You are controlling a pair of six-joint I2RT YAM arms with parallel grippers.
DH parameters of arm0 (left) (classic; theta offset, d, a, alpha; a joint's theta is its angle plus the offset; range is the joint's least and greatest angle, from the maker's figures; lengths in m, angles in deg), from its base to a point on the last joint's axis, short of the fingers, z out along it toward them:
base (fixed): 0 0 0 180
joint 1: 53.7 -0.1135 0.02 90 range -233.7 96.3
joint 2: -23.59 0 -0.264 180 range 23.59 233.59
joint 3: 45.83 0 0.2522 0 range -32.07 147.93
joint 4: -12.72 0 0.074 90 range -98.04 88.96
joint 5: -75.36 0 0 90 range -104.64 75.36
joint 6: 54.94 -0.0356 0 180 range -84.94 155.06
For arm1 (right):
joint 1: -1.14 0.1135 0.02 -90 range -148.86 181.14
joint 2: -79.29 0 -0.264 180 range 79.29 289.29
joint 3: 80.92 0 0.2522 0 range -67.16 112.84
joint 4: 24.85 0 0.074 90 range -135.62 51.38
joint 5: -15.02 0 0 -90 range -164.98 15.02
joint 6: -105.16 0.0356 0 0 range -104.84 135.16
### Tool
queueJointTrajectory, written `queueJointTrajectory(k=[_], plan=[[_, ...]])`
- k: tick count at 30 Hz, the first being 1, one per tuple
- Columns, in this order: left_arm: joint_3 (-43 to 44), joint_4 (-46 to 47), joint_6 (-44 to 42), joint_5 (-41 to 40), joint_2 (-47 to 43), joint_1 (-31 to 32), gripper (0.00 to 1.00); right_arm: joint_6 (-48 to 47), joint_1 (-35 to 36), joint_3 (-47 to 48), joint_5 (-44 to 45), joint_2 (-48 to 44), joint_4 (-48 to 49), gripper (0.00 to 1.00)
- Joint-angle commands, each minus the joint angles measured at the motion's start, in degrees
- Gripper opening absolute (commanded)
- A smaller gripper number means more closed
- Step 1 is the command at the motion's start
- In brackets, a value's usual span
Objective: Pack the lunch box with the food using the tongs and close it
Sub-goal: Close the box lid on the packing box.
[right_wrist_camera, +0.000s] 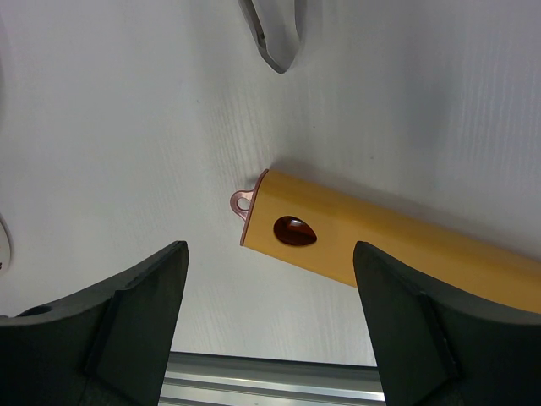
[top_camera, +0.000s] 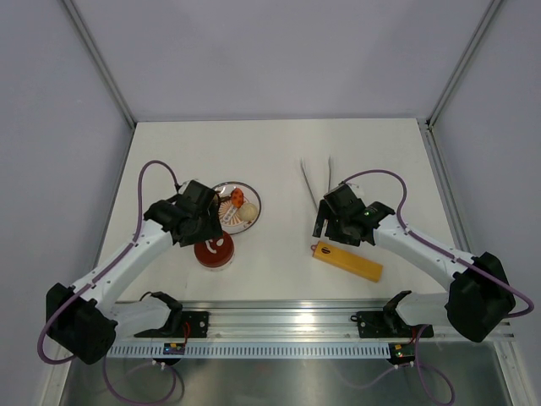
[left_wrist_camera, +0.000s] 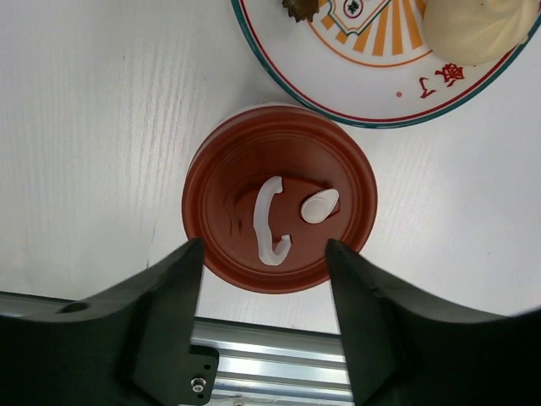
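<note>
Straddling the lid (left_wrist_camera: 254, 161): left gripper (left_wrist_camera: 264, 247), jaws wide, gripping nothing, above the capped lunch box (top_camera: 213, 263).
Risk at the lid: a skewed pinch may slide or tip the box, just beside the plate (left_wrist_camera: 338, 101).
Risk to the food (top_camera: 239, 208): unpacked on the plate; a dragged box could knock the rim.
Idle right gripper (right_wrist_camera: 269, 254): jaws wide, empty, over the yellow-orange bar (right_wrist_camera: 406, 245).
Reach for the tongs (right_wrist_camera: 275, 38): beyond the bar; a short descent may seize the bar instead.

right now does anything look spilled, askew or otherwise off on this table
Nothing is spilled or damaged. One oddity: the lunch box looks closed, its dark-red lid on, while the food sits on the plate and the tongs lie untouched.
</note>
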Motion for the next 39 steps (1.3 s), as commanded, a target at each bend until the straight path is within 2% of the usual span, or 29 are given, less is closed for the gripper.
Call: queueJointTrajectory(k=[1, 4, 7, 9, 17, 22, 28, 34, 39], plan=[[3.47, 1.19, -0.8, -1.51, 1.42, 0.82, 0.7, -0.51, -0.28, 2.27, -0.53, 0.38, 1.55, 0.87], [3.47, 1.54, -1.59, -1.6, 3.09, 1.35, 0.81, -0.6, -0.19, 2.27, -0.53, 0.2, 1.29, 0.87], [2.77, 2.68, -2.2, -0.55, 5.46, 1.53, 0.83, -0.51, -0.19, 2.1, -0.45, -0.06, 1.29, 0.86], [1.55, 3.48, -2.29, 0.33, 6.87, 2.05, 0.82, -0.51, -0.19, 1.93, -0.45, -0.15, 1.11, 0.87], [-5.57, 8.13, -0.62, 2.61, 10.47, 2.32, 0.67, -0.34, -0.28, 1.48, -0.44, -0.5, 1.29, 0.87], [-6.98, 9.28, 0.25, 3.76, 10.92, 2.23, 0.63, -0.42, -0.19, 1.4, -0.27, -0.85, 1.11, 0.87], [-5.76, 7.88, 0.43, 2.27, 10.22, 2.32, 0.62, -0.34, -0.1, 1.04, -0.27, -0.94, 1.29, 0.87], [-0.14, 4.45, 0.52, -4.84, 1.97, 5.82, 0.62, -0.51, -0.19, 1.22, -0.18, -1.12, 1.11, 0.86], [3.73, 3.14, -0.36, -5.73, -2.79, 7.5, 0.59, -0.51, -0.19, 1.48, -0.53, -0.41, 1.46, 0.87]])
